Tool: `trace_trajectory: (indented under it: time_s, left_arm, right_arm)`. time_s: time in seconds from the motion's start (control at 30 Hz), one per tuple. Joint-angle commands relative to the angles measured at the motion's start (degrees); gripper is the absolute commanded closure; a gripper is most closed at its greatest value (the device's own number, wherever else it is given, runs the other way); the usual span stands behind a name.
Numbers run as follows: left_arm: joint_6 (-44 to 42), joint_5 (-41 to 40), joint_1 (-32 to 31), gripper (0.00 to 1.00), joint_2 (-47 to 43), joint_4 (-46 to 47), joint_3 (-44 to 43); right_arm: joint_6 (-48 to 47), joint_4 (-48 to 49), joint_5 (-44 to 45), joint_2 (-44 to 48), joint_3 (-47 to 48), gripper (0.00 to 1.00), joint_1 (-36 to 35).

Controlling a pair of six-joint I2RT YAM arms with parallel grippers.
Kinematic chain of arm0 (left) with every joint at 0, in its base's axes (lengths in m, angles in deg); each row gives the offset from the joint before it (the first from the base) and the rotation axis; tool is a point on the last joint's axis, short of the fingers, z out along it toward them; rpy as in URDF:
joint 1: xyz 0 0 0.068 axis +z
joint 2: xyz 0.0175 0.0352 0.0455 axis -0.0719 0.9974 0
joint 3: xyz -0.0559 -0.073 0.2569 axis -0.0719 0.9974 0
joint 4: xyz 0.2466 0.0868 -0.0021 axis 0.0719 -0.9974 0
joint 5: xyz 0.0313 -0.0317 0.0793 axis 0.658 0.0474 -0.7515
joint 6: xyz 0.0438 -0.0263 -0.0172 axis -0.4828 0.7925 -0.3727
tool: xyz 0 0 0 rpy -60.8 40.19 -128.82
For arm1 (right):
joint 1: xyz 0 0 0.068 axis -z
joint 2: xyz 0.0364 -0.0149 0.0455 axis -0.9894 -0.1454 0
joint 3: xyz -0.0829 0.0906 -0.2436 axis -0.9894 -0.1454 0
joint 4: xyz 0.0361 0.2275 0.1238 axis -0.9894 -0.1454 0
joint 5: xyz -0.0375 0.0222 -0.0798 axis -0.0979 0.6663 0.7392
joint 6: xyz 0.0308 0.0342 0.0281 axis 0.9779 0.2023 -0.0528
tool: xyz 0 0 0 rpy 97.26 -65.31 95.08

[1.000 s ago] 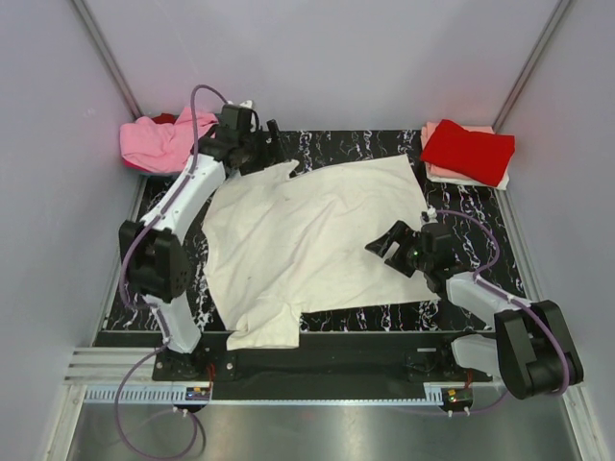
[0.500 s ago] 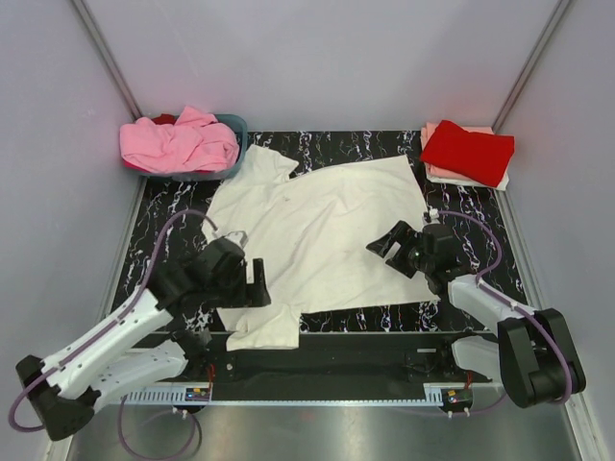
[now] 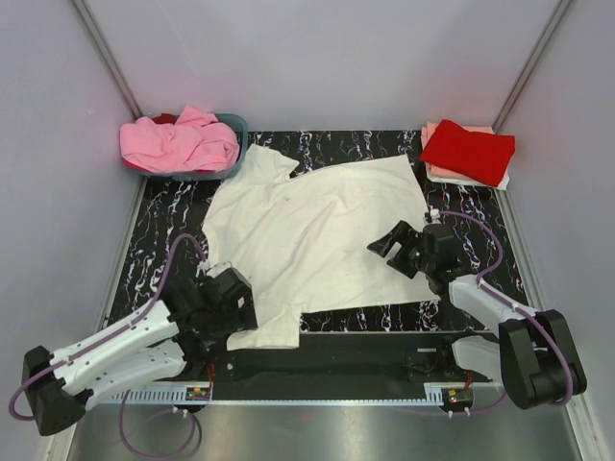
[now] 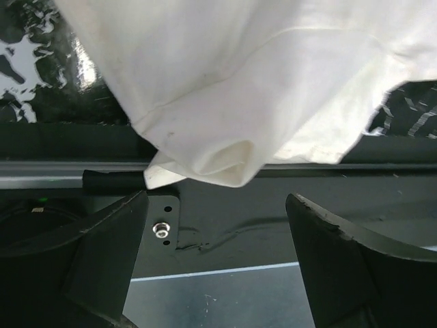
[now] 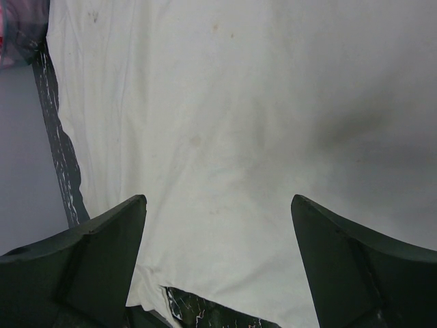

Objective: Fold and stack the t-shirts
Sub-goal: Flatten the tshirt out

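Note:
A white t-shirt lies spread on the black marble table. Its near-left sleeve hangs over the front edge. My left gripper is open and empty, low at the front left, just beside that sleeve. In the left wrist view the sleeve lies above the open gripper, apart from both fingers. My right gripper is open and empty, hovering over the shirt's right part. In the right wrist view the shirt fills the space beyond the open gripper.
A blue basket with crumpled pink shirts stands at the back left. A folded red shirt lies on a folded pink one at the back right. The metal front rail runs under the sleeve.
My left arm has swung from the table's back left corner to the front left and dropped low beside the near sleeve. The right arm has barely moved. The shirt lies as before.

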Motion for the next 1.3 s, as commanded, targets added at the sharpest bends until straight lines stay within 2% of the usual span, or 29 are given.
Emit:
trace_trajectory:
  time_s: [0.0, 0.1, 0.2, 0.23, 0.47, 0.6, 0.7, 0.73, 0.87, 1.03, 1.07, 1.17, 1.27]
  left_arm:
    - [5.05, -4.24, -0.81, 0.11, 5.01, -2.79, -1.11]
    - [6.55, -4.08, -0.81, 0.09, 9.93, -3.23, -2.43]
    - [5.67, 0.58, -1.77, 0.08, 13.10, 3.43, -0.51]
    - [6.45, -0.11, -2.30, 0.07, 14.15, 3.80, 0.89]
    - [6.72, 1.02, -2.39, 0.05, 16.70, 14.32, 9.59]
    - [6.64, 0.15, -3.53, 0.07, 17.68, 14.52, 8.99]
    - [6.29, -0.64, -3.97, 0.17, 15.93, 14.87, 9.51]
    - [6.37, -1.08, -4.15, 0.25, 15.40, 14.79, 9.61]
    - [6.55, -2.84, -5.29, 0.45, 12.67, 15.22, 10.22]
    - [6.72, -3.45, -6.43, 0.53, 10.03, 15.58, 10.84]
    - [6.72, -3.71, -6.61, 0.61, 9.68, 15.58, 11.01]
    - [6.81, -3.98, -7.31, 0.77, 8.01, 16.02, 11.62]
    - [6.81, -3.63, -7.31, 0.88, 5.99, 16.19, 12.24]
  right_arm:
    - [0.06, 0.32, 0.65, 0.82, 1.69, 0.05, 0.27]
    - [0.06, 0.41, 0.56, 1.00, 1.51, 0.05, 0.27]
    - [0.14, 0.76, 0.39, 1.00, 1.43, 0.05, 0.18]
    - [0.15, 0.85, 0.30, 1.09, 1.34, 0.05, 0.27]
    - [-0.03, 1.20, -0.31, 0.92, 1.16, 0.04, 0.27]
    - [-0.12, 1.11, -0.67, 0.30, 1.51, 0.04, 0.27]
    - [-0.03, 1.20, -0.49, 0.56, 1.34, 0.04, 0.27]
    - [-0.03, 1.20, -0.58, 0.65, 1.34, 0.04, 0.27]
    - [-0.03, 1.03, -0.40, 0.74, 1.34, 0.04, 0.27]
    - [-0.03, 0.85, -0.23, 0.65, 1.51, 0.04, 0.27]
    - [-0.03, 0.85, -0.23, 0.56, 1.51, 0.04, 0.27]
    - [-0.03, 0.68, -0.23, 0.39, 1.69, 0.04, 0.27]
    - [-0.12, 0.59, -0.23, 0.21, 1.86, 0.04, 0.27]
